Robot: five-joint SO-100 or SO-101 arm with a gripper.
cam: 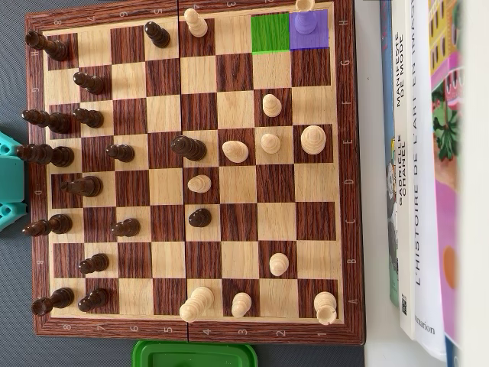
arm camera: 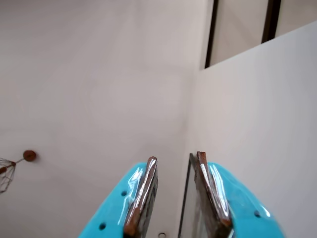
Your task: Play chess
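Observation:
A wooden chessboard (cam: 348,191) fills the overhead view. Dark pieces such as one (cam: 188,147) stand mostly on its left half, light pieces such as one (cam: 312,139) on its right half. At the top right one square is tinted green (cam: 270,32) and bare. The square beside it is tinted purple (cam: 319,40) and holds a piece (cam: 306,21). My gripper (arm camera: 176,156) shows only in the wrist view. It has teal jaws with brown pads, points up at bare walls, and is open and empty. Only teal arm parts (cam: 9,180) show at the board's left edge.
Books (cam: 424,168) lie along the board's right side. A green lid (cam: 195,355) sits below the board. A light piece (cam: 305,4) stands on the purple square. In the wrist view a wire whisk-like object (arm camera: 6,173) hangs on the left wall.

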